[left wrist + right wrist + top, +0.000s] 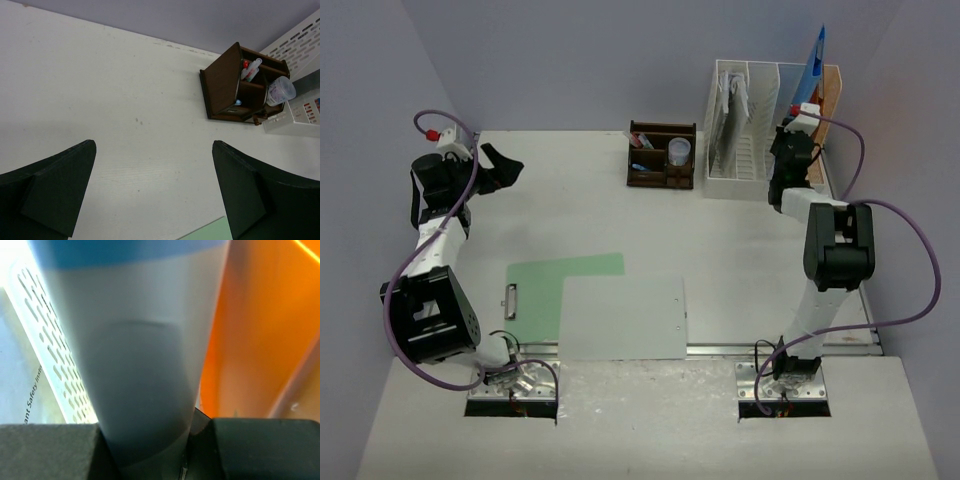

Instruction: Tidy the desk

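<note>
The desk spans the view ahead of both arms. A white sheet and a green sheet lie loose near its front edge, so sorting looks unfinished. At the file rack the right gripper pinches what seems a blue-topped folder. The left gripper gapes wide, empty.

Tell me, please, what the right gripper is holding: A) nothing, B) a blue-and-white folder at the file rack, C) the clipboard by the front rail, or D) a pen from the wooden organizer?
B: the right wrist view shows the blue-and-white folder pinched between the fingers, with the right gripper at the file rack.
</note>
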### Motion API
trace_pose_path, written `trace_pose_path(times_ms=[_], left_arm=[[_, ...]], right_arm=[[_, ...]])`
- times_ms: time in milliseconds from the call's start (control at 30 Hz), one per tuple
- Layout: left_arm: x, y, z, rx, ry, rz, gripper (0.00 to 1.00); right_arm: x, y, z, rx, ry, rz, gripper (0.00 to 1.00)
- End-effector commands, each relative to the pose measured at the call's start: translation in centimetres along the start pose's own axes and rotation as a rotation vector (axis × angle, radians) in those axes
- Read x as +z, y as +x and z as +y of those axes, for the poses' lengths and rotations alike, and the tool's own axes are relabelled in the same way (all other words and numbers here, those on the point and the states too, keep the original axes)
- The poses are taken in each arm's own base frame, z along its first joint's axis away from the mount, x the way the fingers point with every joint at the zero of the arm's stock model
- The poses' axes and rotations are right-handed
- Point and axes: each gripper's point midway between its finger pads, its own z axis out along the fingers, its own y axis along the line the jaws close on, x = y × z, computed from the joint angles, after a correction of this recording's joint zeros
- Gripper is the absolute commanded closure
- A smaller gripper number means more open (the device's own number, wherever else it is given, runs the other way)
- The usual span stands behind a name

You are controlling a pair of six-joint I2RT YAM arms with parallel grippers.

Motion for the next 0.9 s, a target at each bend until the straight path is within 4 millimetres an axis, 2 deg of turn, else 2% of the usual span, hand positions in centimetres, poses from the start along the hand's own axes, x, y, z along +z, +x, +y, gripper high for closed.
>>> trace_pose_path(times_ms=[0, 400, 633, 867], left_arm=[[0.1, -1.2, -0.4, 0.018, 0.016, -0.032, 0.00], [0.5, -0.9, 0.0, 0.015, 0.012, -0.019, 0.00], [0.6, -0.8, 0.1, 0.021, 0.012, -0.013, 0.00], [0.8, -0.6, 0.2, 0.010, 0.012, -0.008, 0.00]], right_arm=[[0.5, -4.8, 0.3, 0.027, -0.005, -0.200, 1.00], [1.2, -2.5, 1.2, -0.001, -0.048, -0.191, 1.00], [0.1, -1.1, 1.0, -0.053, -0.084, -0.164, 1.00], [-0.9, 0.1, -0.5, -0.063, -0.079, -0.132, 1.00]])
